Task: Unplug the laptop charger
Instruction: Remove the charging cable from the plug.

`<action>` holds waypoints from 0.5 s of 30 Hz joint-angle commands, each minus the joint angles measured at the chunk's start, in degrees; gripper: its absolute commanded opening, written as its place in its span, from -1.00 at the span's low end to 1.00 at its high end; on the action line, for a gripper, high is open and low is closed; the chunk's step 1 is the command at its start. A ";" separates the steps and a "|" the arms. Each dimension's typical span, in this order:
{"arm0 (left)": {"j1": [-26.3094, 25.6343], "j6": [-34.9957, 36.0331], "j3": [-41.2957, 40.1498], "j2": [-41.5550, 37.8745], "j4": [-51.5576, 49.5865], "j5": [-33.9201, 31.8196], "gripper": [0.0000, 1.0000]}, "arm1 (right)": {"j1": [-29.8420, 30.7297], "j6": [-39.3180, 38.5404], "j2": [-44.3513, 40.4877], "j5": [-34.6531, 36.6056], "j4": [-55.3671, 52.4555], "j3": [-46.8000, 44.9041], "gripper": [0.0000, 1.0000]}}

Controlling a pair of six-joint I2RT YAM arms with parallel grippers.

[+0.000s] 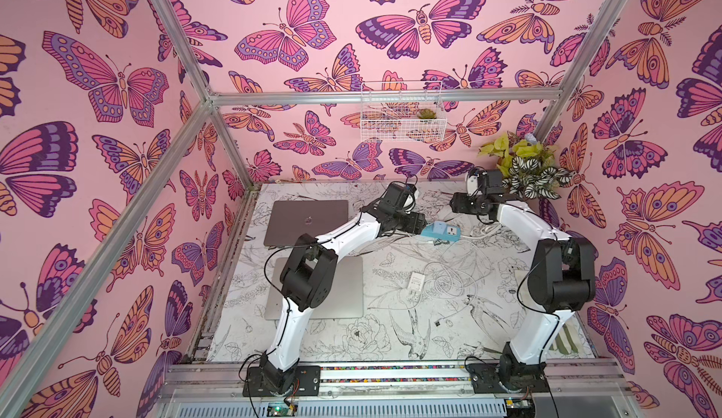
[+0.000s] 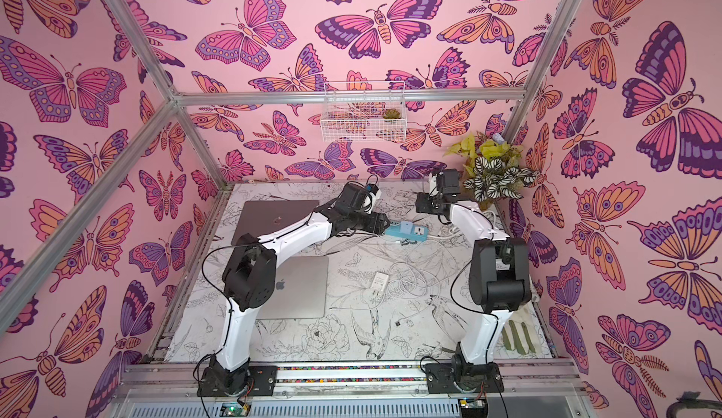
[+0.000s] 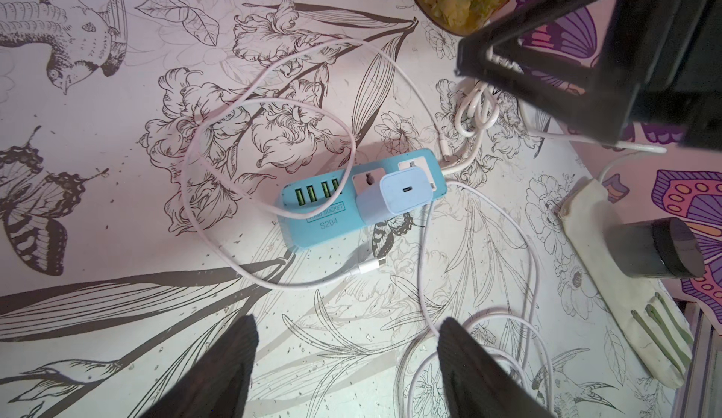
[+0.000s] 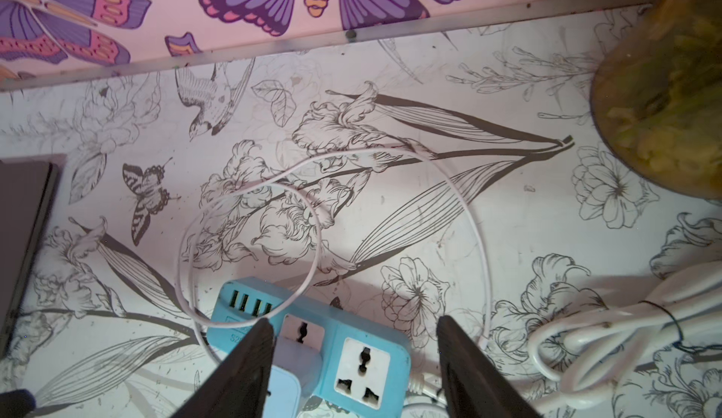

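A white charger [image 3: 394,197] stands plugged into the blue power strip [image 3: 324,220] on the table, and its USB-C port is empty. My left gripper [image 3: 349,320] is open over bare table a short way from the strip, nothing between its fingers. My right gripper [image 4: 353,320] hangs open above the strip [image 4: 351,342], straddling its two sockets, with the charger [image 4: 293,381] partly behind one finger. In both top views the grippers [image 1: 424,222] [image 1: 455,203] face each other across the strip [image 1: 441,232] [image 2: 406,232].
A second white adapter [image 1: 416,281] lies among coiled white cable nearer the front. Two closed laptops [image 1: 308,220] [image 1: 344,291] lie on the left. A potted plant [image 1: 523,166] stands at the back right, a bundled cord [image 4: 625,338] beside the strip, and a loose cable plug [image 3: 367,267].
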 commanded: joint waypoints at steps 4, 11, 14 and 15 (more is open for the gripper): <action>2.07 -3.35 -0.36 2.06 0.54 1.53 0.79 | -2.27 2.02 8.24 -14.90 -6.02 9.33 0.32; 7.25 -10.37 11.15 13.12 0.83 11.62 0.95 | -1.97 5.30 3.42 -16.18 4.24 1.61 0.29; 7.34 -13.76 18.25 19.63 0.86 16.08 0.95 | -1.87 5.62 1.14 -16.26 7.20 -1.54 0.27; 7.34 -14.90 20.73 21.90 0.81 17.21 0.95 | -1.87 5.73 0.38 -16.27 8.24 -2.65 0.26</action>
